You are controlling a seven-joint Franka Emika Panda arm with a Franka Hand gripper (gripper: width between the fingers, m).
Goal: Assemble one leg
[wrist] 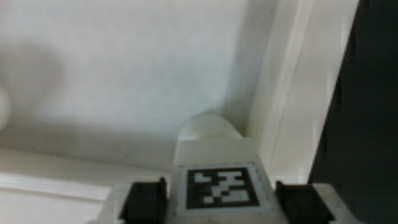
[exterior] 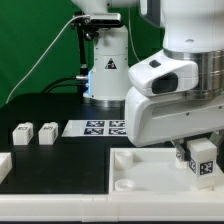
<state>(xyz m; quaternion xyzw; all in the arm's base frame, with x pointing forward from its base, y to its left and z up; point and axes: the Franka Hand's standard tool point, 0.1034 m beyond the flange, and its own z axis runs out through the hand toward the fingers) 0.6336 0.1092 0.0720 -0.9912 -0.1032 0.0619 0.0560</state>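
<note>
Leftmost, a spare peg (exterior: 22, 133) and its twin (exterior: 46, 132) lie loose; then the marker board (exterior: 100, 127); rightward, the gripper (exterior: 203, 166) pinches the leg (exterior: 204, 152) above the panel (exterior: 140, 176) near its corner; insertion seems in hand; next comes turning the leg to screw it in.

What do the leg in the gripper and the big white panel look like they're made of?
The leg: likely matte white plastic, moulded-looking, with a printed black-and-white tag. The panel: apparently similar smooth white plastic; painted material can't be ruled out.
</note>
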